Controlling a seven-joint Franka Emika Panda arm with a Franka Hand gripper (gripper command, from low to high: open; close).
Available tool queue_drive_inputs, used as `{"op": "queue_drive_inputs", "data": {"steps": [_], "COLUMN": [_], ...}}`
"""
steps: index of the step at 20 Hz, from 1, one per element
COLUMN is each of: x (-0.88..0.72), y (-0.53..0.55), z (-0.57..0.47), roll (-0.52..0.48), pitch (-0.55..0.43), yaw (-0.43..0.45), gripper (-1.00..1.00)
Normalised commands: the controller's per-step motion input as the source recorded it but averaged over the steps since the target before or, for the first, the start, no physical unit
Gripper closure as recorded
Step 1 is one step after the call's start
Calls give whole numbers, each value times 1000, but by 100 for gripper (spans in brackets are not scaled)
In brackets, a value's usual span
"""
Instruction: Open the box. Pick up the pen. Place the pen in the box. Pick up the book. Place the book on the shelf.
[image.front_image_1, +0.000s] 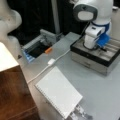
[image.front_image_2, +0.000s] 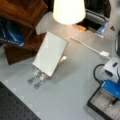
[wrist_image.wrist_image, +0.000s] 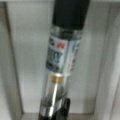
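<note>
one pen (wrist_image.wrist_image: 62, 60) lies lengthwise inside box (image.front_image_1: 95, 58).

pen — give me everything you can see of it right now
The pen fills the wrist view, running lengthwise from top to bottom. It has a black upper section, a clear, glossy barrel with a printed label, a pale inner rod visible through it, and a silvery ring with a dark tip at the bottom. It sits inside a grey compartment of the box, between two divider walls. In a front view the gripper reaches into that open box; its contact with the pen is not visible.
</note>
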Motion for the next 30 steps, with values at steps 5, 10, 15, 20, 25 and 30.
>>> {"op": "queue_drive_inputs", "data": {"steps": [5, 10, 15, 20, 25, 30], "x": [51, 82, 102, 67, -17, -75], "y": [-174, -268, -310, -338, -408, -417], "z": [183, 187, 146, 164, 158, 56], "roll": [-110, -101, -109, -39, -42, -84], "pitch": [-15, 52, 91, 69, 75, 70], "yaw": [79, 120, 171, 94, 98, 133], "gripper": [-100, -100, -100, -100, -100, -100]}}
